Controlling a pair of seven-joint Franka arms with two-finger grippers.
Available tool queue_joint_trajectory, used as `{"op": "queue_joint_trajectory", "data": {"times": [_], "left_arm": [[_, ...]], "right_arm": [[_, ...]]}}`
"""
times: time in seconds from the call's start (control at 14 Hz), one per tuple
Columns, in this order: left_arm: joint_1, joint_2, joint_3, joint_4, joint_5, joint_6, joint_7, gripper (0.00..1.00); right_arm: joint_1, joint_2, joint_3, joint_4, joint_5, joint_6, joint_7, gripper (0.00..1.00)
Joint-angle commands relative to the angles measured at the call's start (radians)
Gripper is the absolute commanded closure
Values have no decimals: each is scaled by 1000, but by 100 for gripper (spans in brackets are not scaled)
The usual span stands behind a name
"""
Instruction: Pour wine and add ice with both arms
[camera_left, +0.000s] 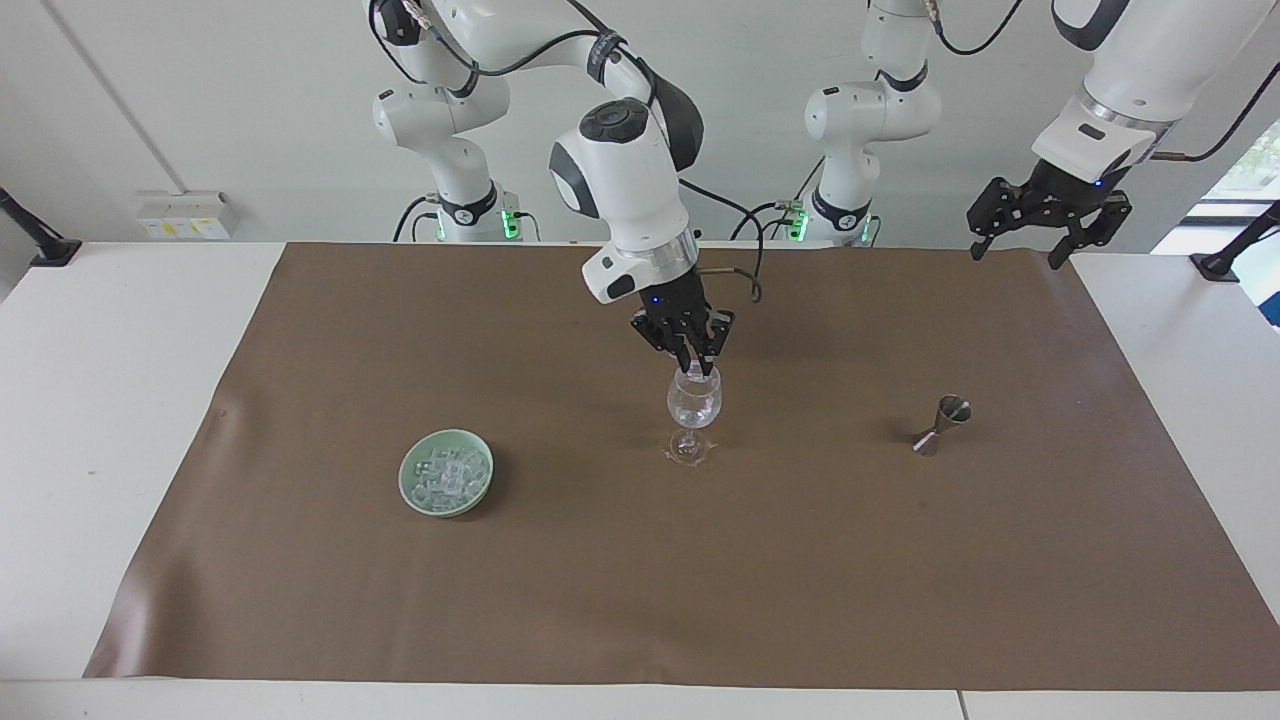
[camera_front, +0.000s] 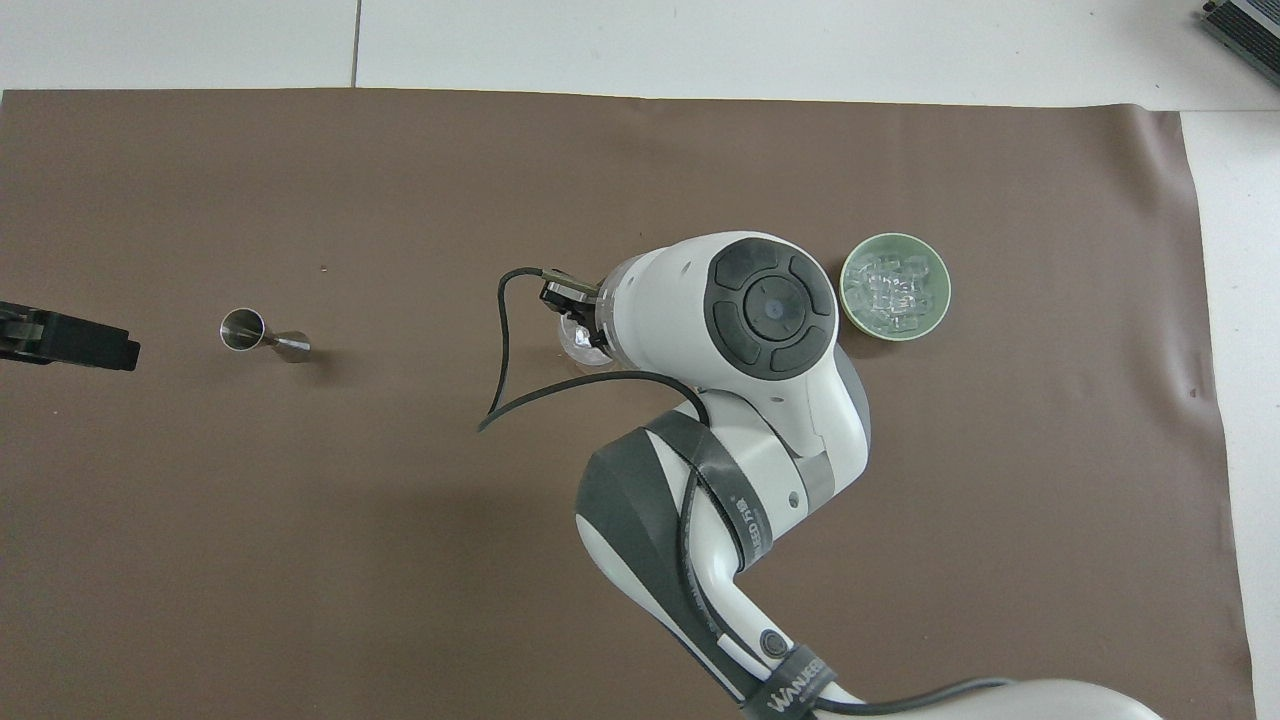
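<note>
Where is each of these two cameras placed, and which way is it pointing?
Facing view: high across the table, looking toward the robots; both arms and bases show, the right gripper over the stemmed glass, the left gripper waiting raised.
Overhead view: high above the robots' end, looking steeply down; the right arm fills the middle, only the left gripper shows.
Both share the glass, the bowl of ice and the metal jigger.

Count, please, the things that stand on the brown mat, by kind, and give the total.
Stemmed glass: 1
Green bowl with ice cubes: 1
Metal jigger: 1
Total: 3
</note>
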Motion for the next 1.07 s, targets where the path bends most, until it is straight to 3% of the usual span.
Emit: {"op": "queue_joint_trajectory", "data": {"times": [0.0,0.29,0.57,0.64,0.86,1.0], "left_arm": [[-16,-7,5,-12,33,-21,12,0],[-14,-15,7,-9,27,-21,9,0],[-14,-21,8,-3,23,-22,4,0],[-13,-22,8,-2,21,-21,4,0],[-13,-22,8,-2,21,-24,5,0],[-13,-22,10,-2,21,-24,5,0]], "right_arm": [[1,3,0,-3,5,20,-5,61],[-1,-2,0,0,-2,-9,-8,61],[-85,-84,-12,49,-28,-300,-180,56],[-123,-120,-12,43,-28,-375,-246,53],[-246,-207,-12,9,-28,-527,-426,26],[-348,-270,-12,-35,-28,-596,-570,18]]}}
